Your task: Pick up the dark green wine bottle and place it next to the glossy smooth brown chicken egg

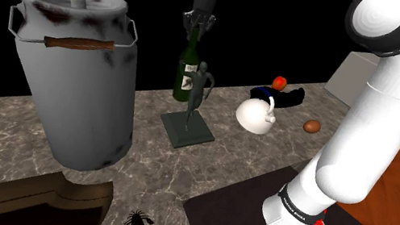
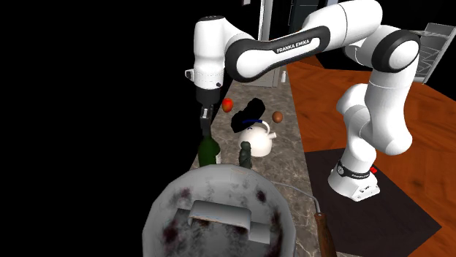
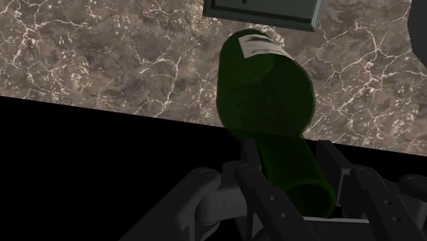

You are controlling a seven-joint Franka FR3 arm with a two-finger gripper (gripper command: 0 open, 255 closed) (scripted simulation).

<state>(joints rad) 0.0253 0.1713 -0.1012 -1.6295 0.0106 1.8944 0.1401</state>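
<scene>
The counter [image 1: 16, 129] ends in a black area just behind the wine bottle [image 1: 188, 69], with the big milk can [image 1: 82, 74] well off to the shoulder view's left. My worry is that the bottle, gripped only by its slim neck, could slip or swing and clip the figurine [image 1: 200, 91] just in front, or the teapot [image 1: 253, 116], before reaching the egg [image 1: 312, 126]. The gripper [image 3: 291, 163] looks clenched on that neck from above, and the bottle stands upright beneath it.
</scene>
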